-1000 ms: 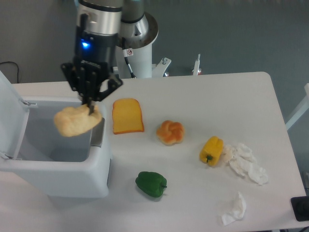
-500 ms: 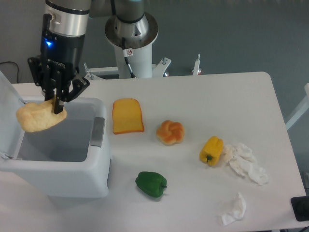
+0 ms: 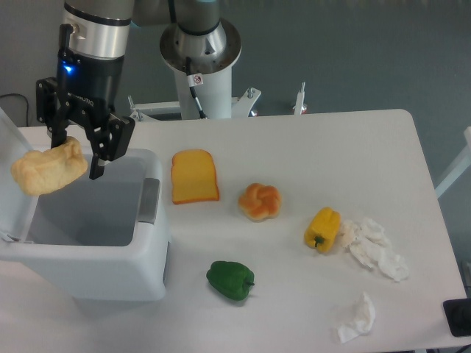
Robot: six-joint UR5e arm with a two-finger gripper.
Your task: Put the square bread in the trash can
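Note:
The square bread (image 3: 43,169), a pale cream-yellow lumpy chunk, hangs in the air over the left side of the trash can (image 3: 96,273), close to its raised lid (image 3: 10,140). My gripper (image 3: 76,157) is above the bin's open mouth with its fingers spread apart. The left finger (image 3: 56,137) sits at the bread's top edge and the right finger (image 3: 96,168) is apart from it. I cannot tell whether the bread still touches the left finger. The bin's grey inside shows below.
On the table right of the bin lie a flat orange toast slice (image 3: 194,176), a round knotted bun (image 3: 259,201), a green pepper (image 3: 230,279), a yellow pepper (image 3: 323,229) and crumpled white tissues (image 3: 377,248). The robot's base (image 3: 200,51) stands behind.
The arm carried the bread leftward from the bin's right rim to over its left side. The fingers, pinched on the bread before, have now spread apart.

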